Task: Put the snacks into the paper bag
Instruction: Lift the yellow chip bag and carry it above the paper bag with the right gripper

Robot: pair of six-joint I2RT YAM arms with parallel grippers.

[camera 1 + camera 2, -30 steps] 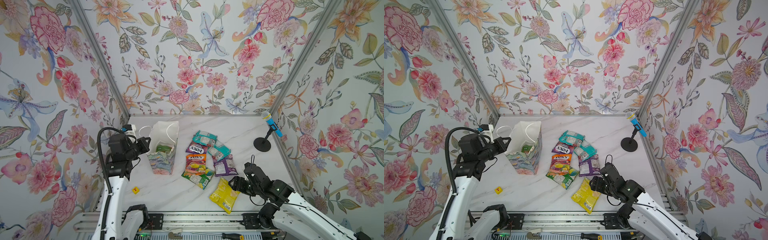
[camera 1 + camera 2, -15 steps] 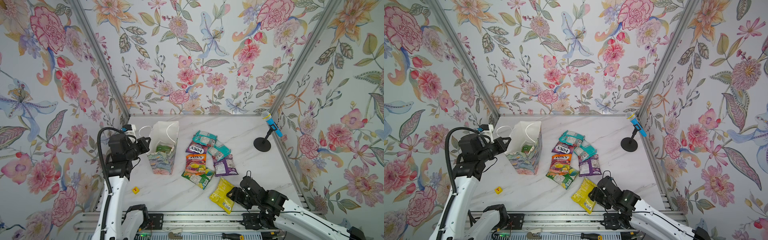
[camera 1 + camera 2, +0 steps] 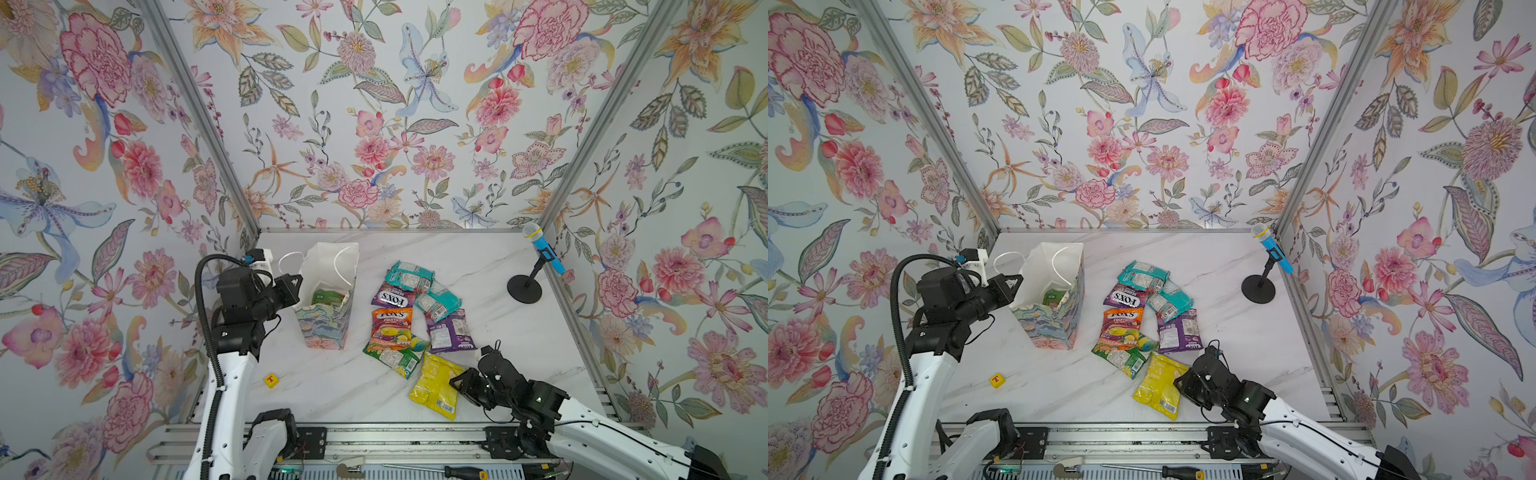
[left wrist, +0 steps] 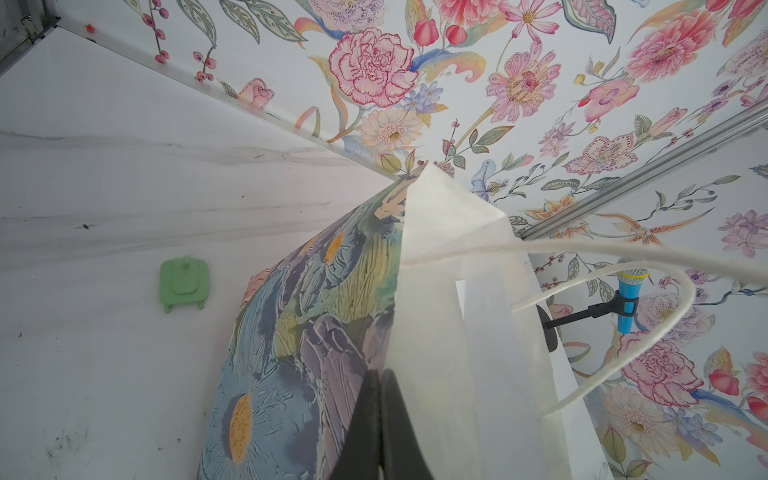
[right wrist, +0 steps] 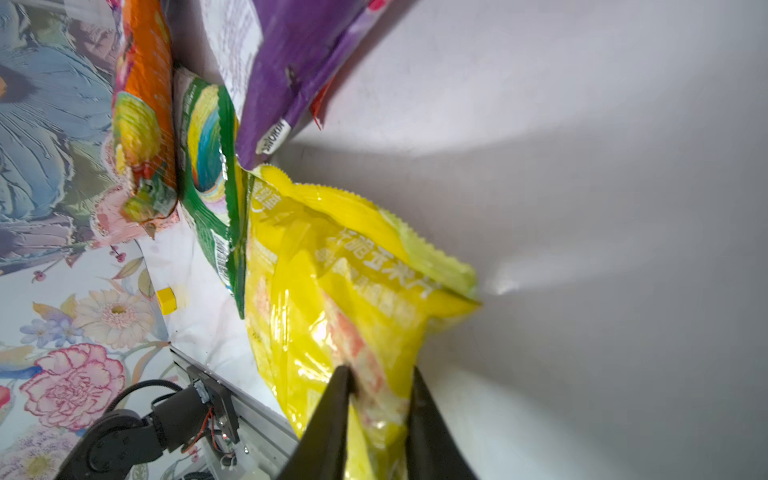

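"Right wrist view: which step in hand?"
"Pick-up. Right gripper [image 5: 381, 376] down at table level, jaws drawn in on one edge of the yellow packet [image 5: 332, 282], pinching it; rest of the packet lying on the table [image 3: 332, 395] by its near edge, one corner touching the heap of packets [image 3: 392, 328]."
"And the paper bag [image 3: 324, 324]?"
"Upright on the left half in both top views, mouth open, well apart from the yellow packet. Left gripper [image 4: 381, 374] pressed together on the rim of one side wall, steadying it. One green packet [image 3: 328, 297] visible inside; judged early in the task, most snacks outside."
"Next move?"
"Judged: lift until clear of the heap, carry across above the other packets, tip edge-down over the open mouth, then let go. Calls for height over the bag's rim, a firm pinch on slippery film, and no drag on the neighbouring packets."
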